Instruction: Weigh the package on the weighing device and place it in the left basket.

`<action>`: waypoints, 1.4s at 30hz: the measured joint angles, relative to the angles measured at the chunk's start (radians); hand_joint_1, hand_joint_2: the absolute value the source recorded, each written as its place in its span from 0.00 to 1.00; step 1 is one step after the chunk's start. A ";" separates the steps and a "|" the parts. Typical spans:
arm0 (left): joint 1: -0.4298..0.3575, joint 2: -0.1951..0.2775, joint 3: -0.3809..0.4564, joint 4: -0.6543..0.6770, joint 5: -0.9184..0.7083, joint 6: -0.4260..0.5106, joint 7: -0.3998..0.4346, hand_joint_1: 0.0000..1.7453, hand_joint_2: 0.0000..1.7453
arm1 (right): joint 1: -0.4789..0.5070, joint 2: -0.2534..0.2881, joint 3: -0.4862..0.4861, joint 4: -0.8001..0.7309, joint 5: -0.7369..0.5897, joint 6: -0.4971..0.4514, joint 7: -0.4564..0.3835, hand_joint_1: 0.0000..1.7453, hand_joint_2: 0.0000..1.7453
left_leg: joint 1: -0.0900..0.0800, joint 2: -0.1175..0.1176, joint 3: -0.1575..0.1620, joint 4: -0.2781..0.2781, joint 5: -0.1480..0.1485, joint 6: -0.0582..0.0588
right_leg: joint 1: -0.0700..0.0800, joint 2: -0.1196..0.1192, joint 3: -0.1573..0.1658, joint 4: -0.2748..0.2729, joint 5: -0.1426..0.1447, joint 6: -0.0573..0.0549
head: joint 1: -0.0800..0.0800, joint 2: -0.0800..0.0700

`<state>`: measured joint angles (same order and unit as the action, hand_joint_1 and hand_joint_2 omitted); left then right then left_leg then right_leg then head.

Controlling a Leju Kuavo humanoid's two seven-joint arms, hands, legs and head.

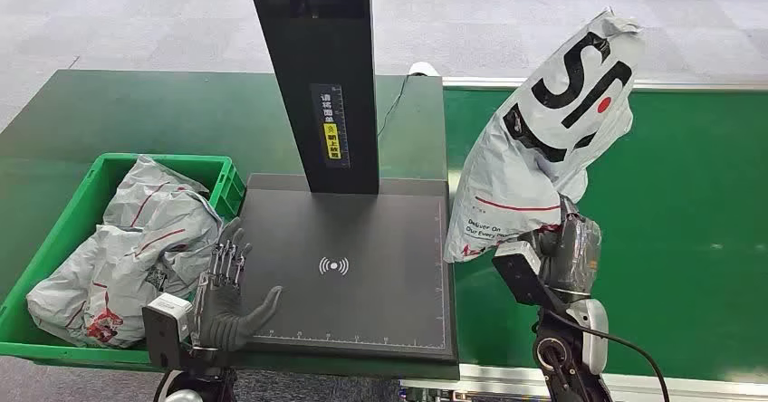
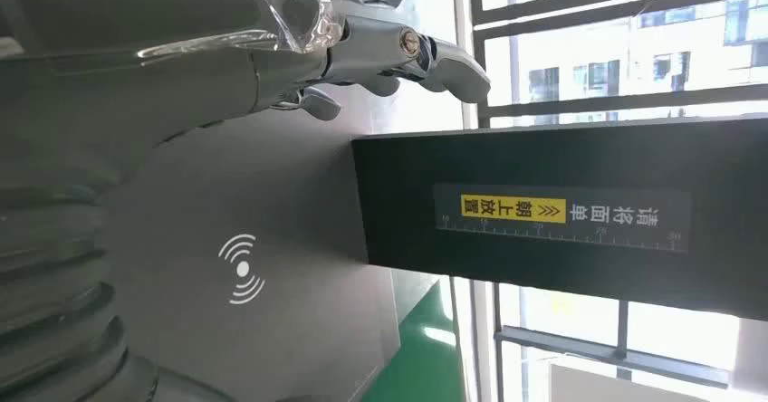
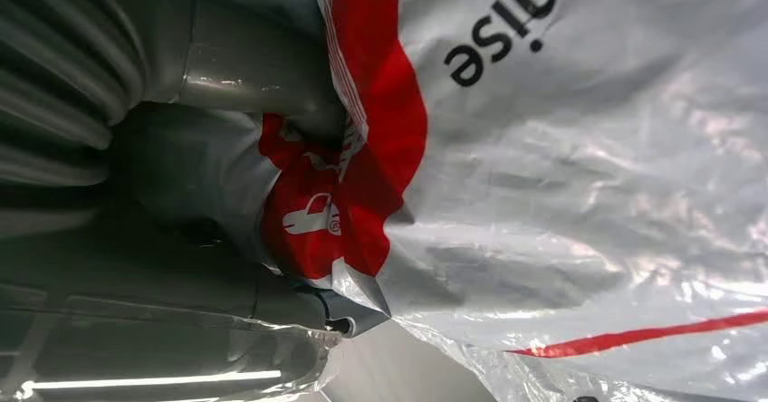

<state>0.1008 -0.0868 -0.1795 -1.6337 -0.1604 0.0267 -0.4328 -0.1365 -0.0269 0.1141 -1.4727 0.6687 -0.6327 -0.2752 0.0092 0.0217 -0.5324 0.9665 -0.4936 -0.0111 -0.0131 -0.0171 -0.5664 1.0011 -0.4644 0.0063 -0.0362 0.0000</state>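
My right hand [image 1: 566, 253] grips the lower edge of a grey plastic package [image 1: 543, 139] with black and red print, holding it upright above the green belt just right of the scale. Up close, the package [image 3: 580, 176] is crumpled against the thumb [image 3: 244, 67]. The black weighing platform [image 1: 349, 271] with its white signal mark lies at the centre, a black post [image 1: 317, 67] rising from its back. My left hand [image 1: 226, 298] hovers with fingers spread over the platform's near left corner, holding nothing; its fingers [image 2: 398, 53] are seen above the platform [image 2: 272, 239]. The green basket [image 1: 68, 230] stands at left.
Several grey packages [image 1: 136, 257] lie piled in the green basket. A green conveyor belt [image 1: 688, 221] stretches to the right of the scale. A dark green table [image 1: 136, 112] lies behind the basket, and a cable [image 1: 394, 103] runs back from the post.
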 joint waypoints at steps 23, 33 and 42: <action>0.001 -0.003 0.007 -0.030 0.001 0.183 -0.105 0.00 1.00 | 0.032 -0.013 0.057 -0.045 -0.322 0.416 -0.058 1.00 1.00 | 0.000 0.000 -0.001 0.000 0.000 0.000 | 0.000 0.000 0.000 0.000 0.000 0.000 | 0.000 0.000; 0.001 0.005 0.023 -0.062 0.003 0.225 -0.129 0.00 1.00 | 0.017 -0.187 0.329 -0.014 -0.214 0.988 -0.042 1.00 1.00 | 0.000 0.000 -0.001 0.000 0.000 0.000 | 0.000 0.000 0.000 0.000 0.000 0.000 | 0.000 0.000; -0.004 0.005 0.024 -0.071 0.003 0.225 -0.122 0.00 1.00 | -0.019 -0.207 0.368 0.004 -0.209 1.004 -0.039 1.00 1.00 | 0.000 0.000 0.001 0.000 0.000 0.000 | 0.000 0.000 0.001 0.000 0.000 0.000 | 0.000 0.000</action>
<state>0.0968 -0.0816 -0.1553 -1.7051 -0.1572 0.2514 -0.5551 -0.1555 -0.2337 0.4825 -1.4690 0.4601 0.3713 -0.3143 0.0094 0.0220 -0.5317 0.9665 -0.4936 -0.0111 -0.0129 -0.0173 -0.5658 1.0010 -0.4644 0.0063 -0.0361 0.0000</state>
